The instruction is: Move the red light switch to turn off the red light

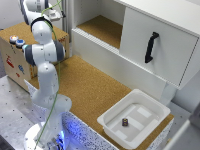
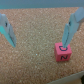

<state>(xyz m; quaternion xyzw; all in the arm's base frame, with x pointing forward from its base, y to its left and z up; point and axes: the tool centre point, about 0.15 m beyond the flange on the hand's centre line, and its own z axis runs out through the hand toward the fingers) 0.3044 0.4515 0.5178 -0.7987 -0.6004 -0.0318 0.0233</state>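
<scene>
The red light (image 1: pixel 13 38) is a small red-orange cap on top of the wooden box (image 1: pixel 15 60) at the exterior view's far left. A blue-topped cap (image 1: pixel 20 43) sits beside it. I cannot make out the red light switch in either view. The arm (image 1: pixel 44 52) rises in front of the box, and its hand leaves the exterior view at the top. In the wrist view my gripper (image 2: pixel 38 44) is open above the cork surface, with nothing between its fingers (image 2: pixel 72 27).
A small pink-red cube (image 2: pixel 63 52) with dark letters lies on the cork just by one fingertip. A white cabinet with a black handle (image 1: pixel 151 46) stands at the back. A white tray (image 1: pixel 112 122) at the front holds a small dark object (image 1: pixel 125 121).
</scene>
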